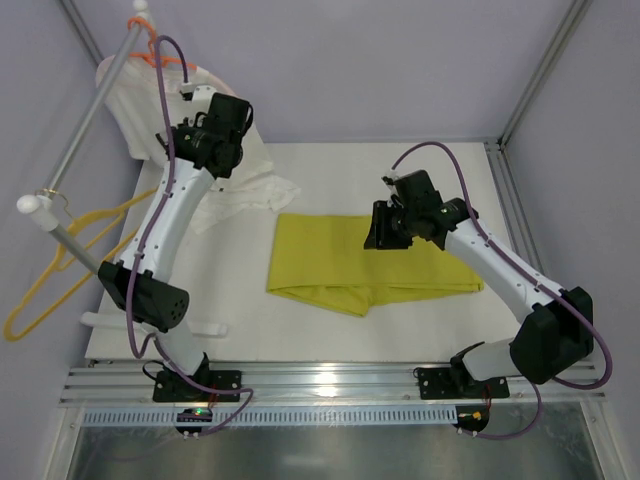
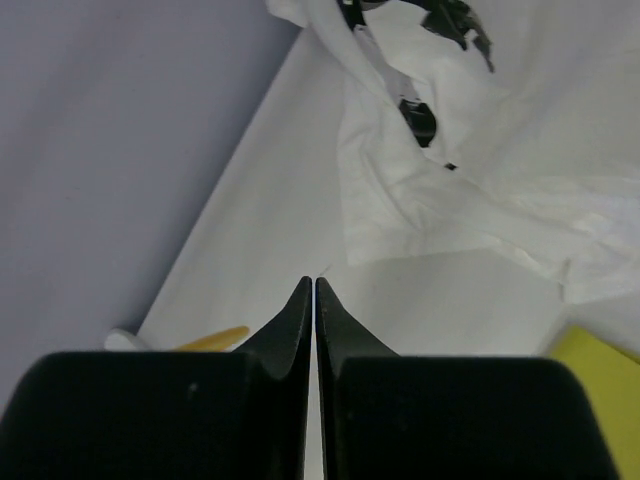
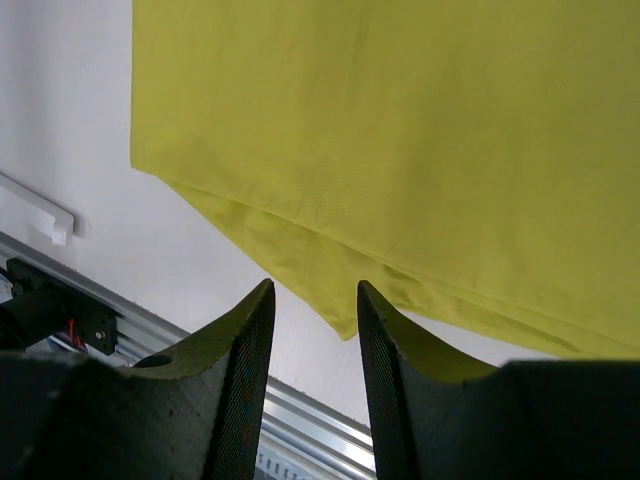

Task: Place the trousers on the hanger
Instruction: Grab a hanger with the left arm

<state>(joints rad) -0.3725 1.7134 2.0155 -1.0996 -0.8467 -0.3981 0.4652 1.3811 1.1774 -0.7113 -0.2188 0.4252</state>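
The yellow-green trousers (image 1: pixel 360 265) lie folded flat in the middle of the white table (image 1: pixel 330 325). My right gripper (image 1: pixel 385 232) hovers over their upper middle. In the right wrist view it (image 3: pixel 315 300) is open, with nothing between its fingers, above the trousers' (image 3: pixel 400 130) near folded corner. The yellow hanger (image 1: pixel 60 270) hangs from a rod at the far left, off the table. My left gripper (image 1: pixel 205 150) is at the back left, above the white T-shirt; in its own view the jaws (image 2: pixel 314 285) are shut with nothing in them. A corner of the trousers (image 2: pixel 600 385) shows at the lower right.
A white T-shirt (image 1: pixel 250 195) with black print spills from an orange hanger (image 1: pixel 150 50) on the metal rail (image 1: pixel 90 110) onto the back-left table. It fills the top of the left wrist view (image 2: pixel 450 190). An aluminium rail (image 1: pixel 330 380) runs along the near edge.
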